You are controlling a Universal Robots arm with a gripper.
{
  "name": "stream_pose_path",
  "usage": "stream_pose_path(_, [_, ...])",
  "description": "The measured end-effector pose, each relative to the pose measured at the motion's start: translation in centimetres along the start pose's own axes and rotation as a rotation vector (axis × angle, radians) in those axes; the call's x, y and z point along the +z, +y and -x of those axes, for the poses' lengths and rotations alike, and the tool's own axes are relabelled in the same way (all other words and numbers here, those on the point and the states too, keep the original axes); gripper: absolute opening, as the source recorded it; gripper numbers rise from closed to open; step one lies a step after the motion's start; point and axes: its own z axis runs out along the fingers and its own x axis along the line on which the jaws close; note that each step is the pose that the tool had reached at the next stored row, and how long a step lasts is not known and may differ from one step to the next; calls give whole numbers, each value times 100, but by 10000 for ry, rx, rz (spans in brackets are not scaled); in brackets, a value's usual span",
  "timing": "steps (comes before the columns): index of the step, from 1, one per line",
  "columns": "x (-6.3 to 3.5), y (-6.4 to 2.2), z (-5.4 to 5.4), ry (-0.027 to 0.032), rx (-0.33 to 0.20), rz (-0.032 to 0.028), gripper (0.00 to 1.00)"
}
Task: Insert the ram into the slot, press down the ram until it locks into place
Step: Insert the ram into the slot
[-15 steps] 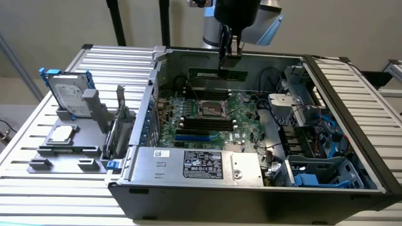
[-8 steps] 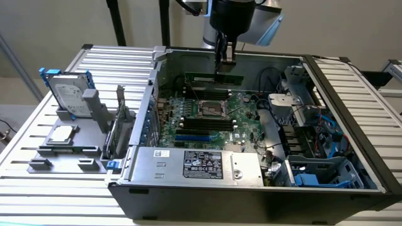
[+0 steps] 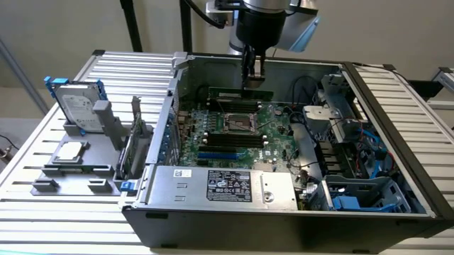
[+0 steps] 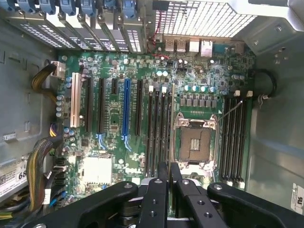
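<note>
The ram [image 3: 237, 94] is a green stick with its long edge down at the far side of the motherboard, just beyond the silver processor socket [image 3: 240, 121]. It is held in my gripper above the black slots [image 3: 237, 101], not yet in one. My gripper [image 3: 253, 82] comes straight down from above, fingers close together, their tips at the ram's top edge toward the exterior view's right end. In the wrist view the ram [image 4: 172, 123] is a thin edge-on line beside the socket [image 4: 194, 142], running toward my black fingers [image 4: 163, 183]. The gripper [image 4: 169, 173] looks shut.
Several free black slots lie on both sides of the socket [image 3: 230, 139] [image 4: 232, 137]. A bright blue slot [image 4: 126, 109] is further off. The case walls, a power supply [image 3: 227, 186] and cables [image 3: 354, 143] ring the board. A hard drive [image 3: 76, 106] stands on a grey fixture outside.
</note>
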Motion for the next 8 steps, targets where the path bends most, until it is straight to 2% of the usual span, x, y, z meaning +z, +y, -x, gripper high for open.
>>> stream_pose_path(8, [144,-5,-57,0,-1,0,13])
